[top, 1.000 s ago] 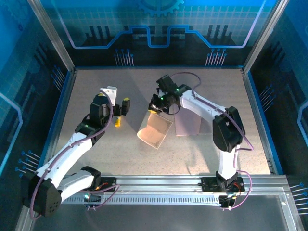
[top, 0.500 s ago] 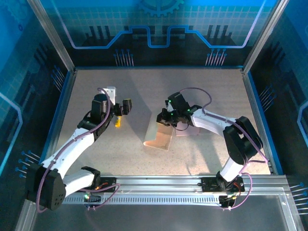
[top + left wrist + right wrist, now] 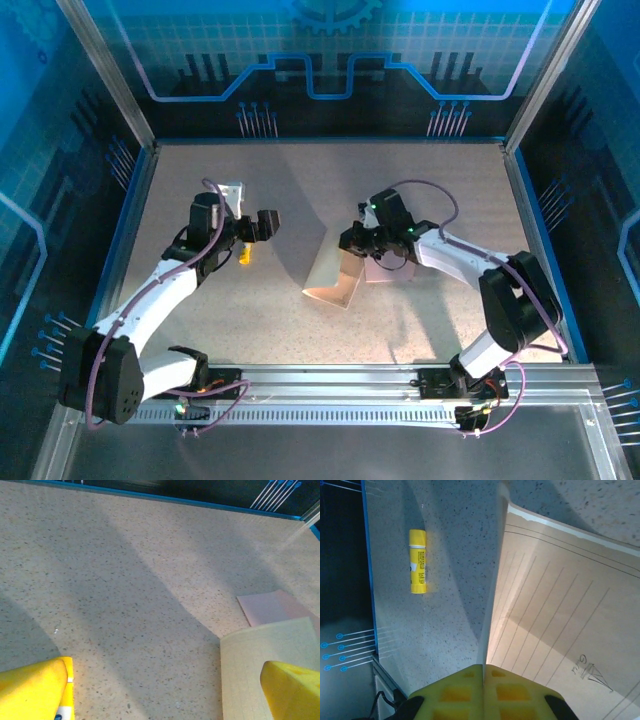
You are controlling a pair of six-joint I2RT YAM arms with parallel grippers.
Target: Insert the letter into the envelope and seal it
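The tan lined letter (image 3: 335, 280) is bent: its near part rests on the table and its far edge is lifted. My right gripper (image 3: 358, 245) is shut on that lifted edge, and in the right wrist view the yellow fingers (image 3: 483, 669) pinch the sheet (image 3: 555, 620) edge-on. The pale pink envelope (image 3: 384, 273) lies flat just right of the letter, partly under my right arm. My left gripper (image 3: 263, 225) hovers open to the left of the letter. In the left wrist view its fingers (image 3: 35, 692) are wide apart, with the letter (image 3: 260, 665) and the envelope (image 3: 272, 607) at the right.
A small yellow glue stick (image 3: 243, 257) lies on the speckled table (image 3: 250, 180) below my left gripper, seen too in the right wrist view as the glue stick (image 3: 418, 561). Blue-edged walls (image 3: 130, 220) enclose the table on the left, far and right sides.
My right gripper has carried the letter's held edge toward the right and nearer, over the envelope, bending the sheet over. My left gripper has drifted slightly right.
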